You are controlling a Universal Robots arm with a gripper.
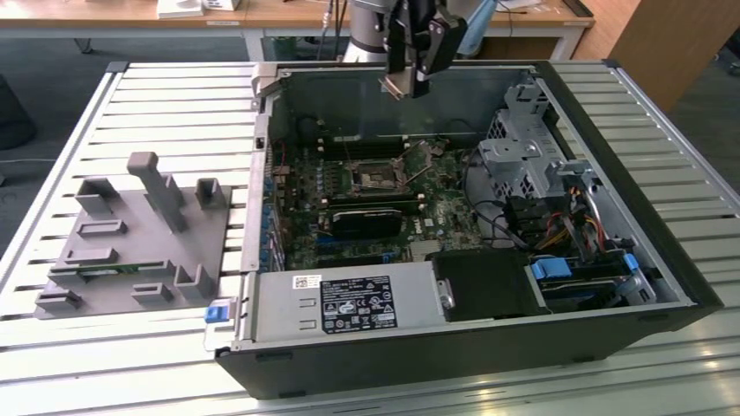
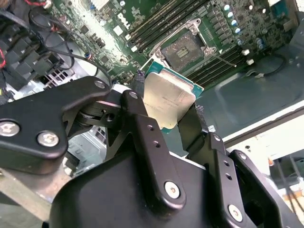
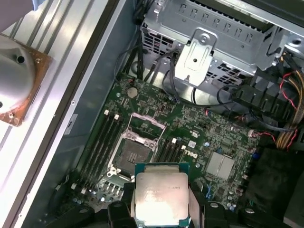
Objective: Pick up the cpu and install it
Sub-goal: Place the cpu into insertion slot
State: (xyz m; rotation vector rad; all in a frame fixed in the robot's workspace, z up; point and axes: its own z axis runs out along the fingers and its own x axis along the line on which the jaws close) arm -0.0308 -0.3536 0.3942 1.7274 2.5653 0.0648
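- From the exterior view I look down, well back, into the open computer case [image 1: 463,364]
- In both wrist views I look close past the cpu [image 2: 168,102] [image 3: 161,197] at the motherboard socket [image 2: 184,49] [image 3: 132,154]

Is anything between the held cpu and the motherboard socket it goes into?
Nothing visible. The gripper holds the cpu in its jaws above the open case; the socket below lies uncovered, with only air between them.
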